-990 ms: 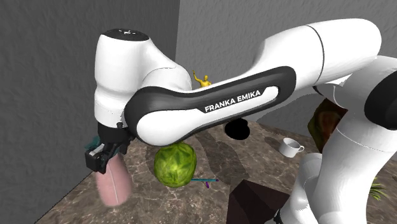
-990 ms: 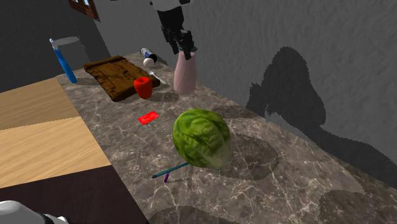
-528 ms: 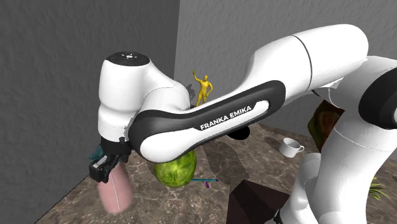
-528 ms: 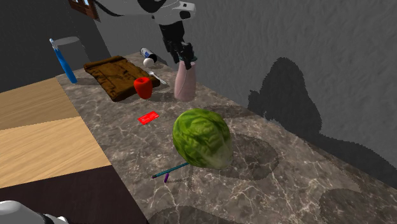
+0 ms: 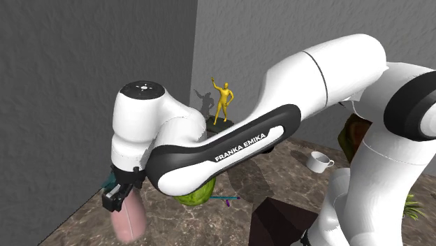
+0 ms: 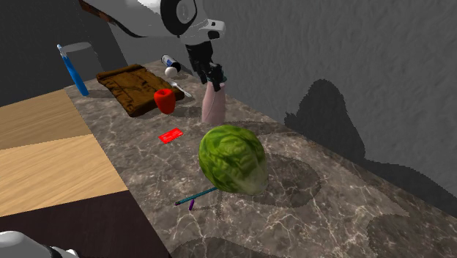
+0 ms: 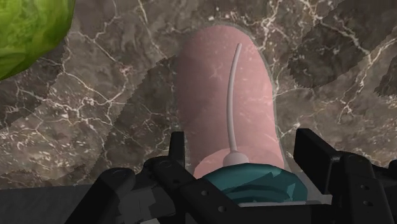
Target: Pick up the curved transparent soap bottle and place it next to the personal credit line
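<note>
The soap bottle (image 6: 212,108) is a pink see-through bottle with a teal pump top (image 7: 252,186), upright over the marble counter (image 6: 307,212) near the wall. My gripper (image 6: 212,76) is shut on its neck from above, one black finger (image 7: 177,150) on each side. In the shoulder view the bottle (image 5: 128,219) hangs below the gripper (image 5: 117,197) at the counter's left end. A flat red card (image 6: 171,135) lies on the counter, a short way from the bottle on the side away from the wall.
A big green leafy ball (image 6: 232,158) sits close to the bottle. A red cup (image 6: 165,100) and a brown carved tray (image 6: 135,86) lie beyond the card. A teal and purple pen (image 6: 195,196), a yellow figurine (image 5: 223,101) and a white cup (image 5: 320,162) are further off.
My gripper has carried the bottle along the wall toward the green ball and lower to the counter; in the shoulder view it has sunk almost straight down.
</note>
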`<control>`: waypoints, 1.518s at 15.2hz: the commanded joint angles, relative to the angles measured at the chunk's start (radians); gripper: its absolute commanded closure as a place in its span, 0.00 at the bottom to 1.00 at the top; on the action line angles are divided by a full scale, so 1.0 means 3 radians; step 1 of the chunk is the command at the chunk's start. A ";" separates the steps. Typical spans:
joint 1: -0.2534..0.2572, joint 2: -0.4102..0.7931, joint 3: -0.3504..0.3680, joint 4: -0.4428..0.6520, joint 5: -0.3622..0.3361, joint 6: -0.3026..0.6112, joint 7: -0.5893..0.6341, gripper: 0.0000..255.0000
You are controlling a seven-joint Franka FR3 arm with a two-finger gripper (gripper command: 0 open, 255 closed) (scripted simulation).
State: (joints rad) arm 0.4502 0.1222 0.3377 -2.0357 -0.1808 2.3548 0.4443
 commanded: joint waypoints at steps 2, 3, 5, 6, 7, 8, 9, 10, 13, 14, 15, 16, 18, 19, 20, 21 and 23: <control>0.0009 0.0076 -0.0009 -0.0047 -0.0056 0.0119 0.0049 1.00; 0.0013 0.0113 -0.0015 -0.0077 -0.0086 0.0182 0.0073 1.00; 0.0014 0.0112 -0.0015 -0.0078 -0.0085 0.0182 0.0073 1.00; 0.0014 0.0112 -0.0015 -0.0077 -0.0086 0.0182 0.0073 1.00; 0.0014 0.0113 -0.0015 -0.0077 -0.0086 0.0182 0.0073 1.00; 0.0014 0.0113 -0.0015 -0.0077 -0.0086 0.0182 0.0073 1.00; 0.0014 0.0113 -0.0015 -0.0077 -0.0086 0.0182 0.0073 1.00; 0.0014 0.0113 -0.0015 -0.0077 -0.0086 0.0182 0.0073 1.00; 0.0014 0.0113 -0.0015 -0.0077 -0.0086 0.0182 0.0073 0.00; 0.0014 0.0113 -0.0015 -0.0076 -0.0086 0.0181 0.0073 0.00; 0.0014 0.0113 -0.0015 -0.0076 -0.0086 0.0181 0.0073 0.00; 0.0014 0.0113 -0.0015 -0.0076 -0.0086 0.0181 0.0073 0.00; 0.0007 0.0030 -0.0001 -0.0066 -0.0033 0.0095 0.0039 0.00; 0.0002 -0.0050 0.0010 -0.0050 0.0016 0.0006 0.0006 0.00; -0.0002 -0.0126 0.0020 -0.0029 0.0063 -0.0085 -0.0025 0.00; -0.0004 -0.0184 0.0025 -0.0009 0.0098 -0.0157 -0.0048 0.00; -0.0002 -0.0185 0.0024 -0.0009 0.0098 -0.0157 -0.0048 0.00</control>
State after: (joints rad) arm 0.4500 0.0732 0.3444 -2.0373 -0.1552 2.3134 0.4324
